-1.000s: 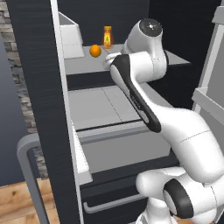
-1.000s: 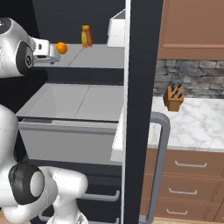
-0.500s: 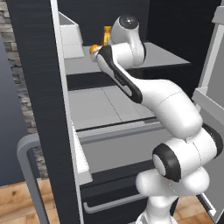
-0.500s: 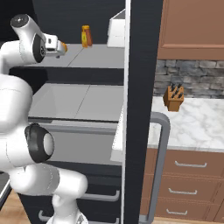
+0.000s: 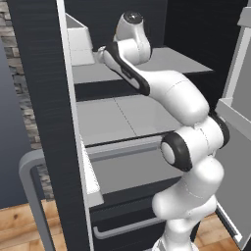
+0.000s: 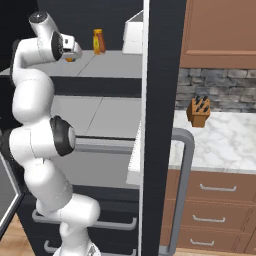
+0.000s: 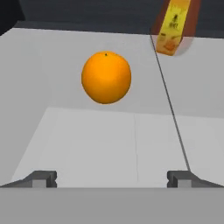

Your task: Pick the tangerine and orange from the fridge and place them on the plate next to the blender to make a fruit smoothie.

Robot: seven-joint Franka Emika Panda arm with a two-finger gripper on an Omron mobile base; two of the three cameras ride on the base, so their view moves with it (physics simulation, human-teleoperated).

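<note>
Reaching into the open fridge [image 5: 44,98], the white arm is pointing its hand [image 7: 112,178] at an orange fruit [image 7: 106,77] sitting on the upper shelf [image 7: 109,140]. The fingers are spread wide, holding nothing. Right of the fruit, a yellow bottle [image 7: 171,28] is standing. No fruit seems picked yet; everything is left.

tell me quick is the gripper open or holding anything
gripper: open, holding nothing; the orange fruit sits ahead on the fridge shelf, untouched.
</note>
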